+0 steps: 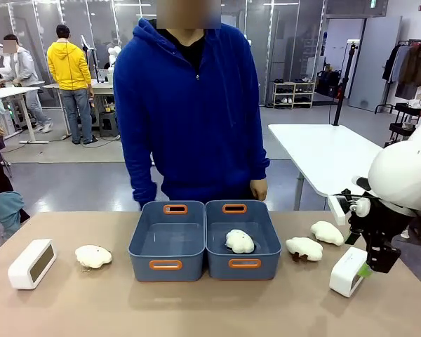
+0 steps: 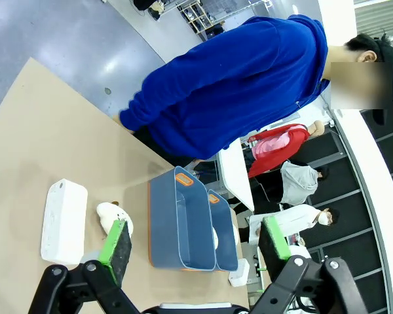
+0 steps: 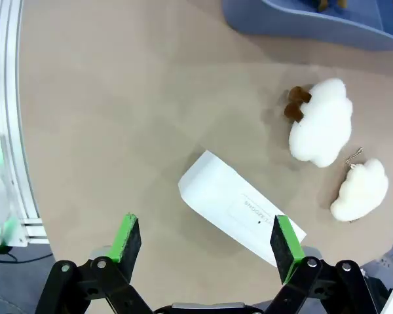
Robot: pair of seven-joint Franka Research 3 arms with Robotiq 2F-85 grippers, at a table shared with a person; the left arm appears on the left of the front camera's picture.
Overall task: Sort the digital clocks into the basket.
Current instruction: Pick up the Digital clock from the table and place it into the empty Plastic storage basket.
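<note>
The right clock [image 1: 348,272] sits at the table's near right corner, and the right gripper [image 1: 370,267] hangs tilted just beside it under a bent white arm. The right wrist view shows that gripper's fingers [image 3: 128,235] spread wide and holding nothing, and on the clock's white back a label whose print is too small to read. At the near left, the left wrist view shows the left gripper [image 2: 195,229] likewise spread and unloaded, pointing nearly level. Mid-table, the left basket [image 1: 144,267] and the right basket [image 1: 266,267] stand side by side with both clocks outside them, one white plush toy [image 1: 240,241] lying in the right basket and a person's hand [image 1: 258,188] beyond.
</note>
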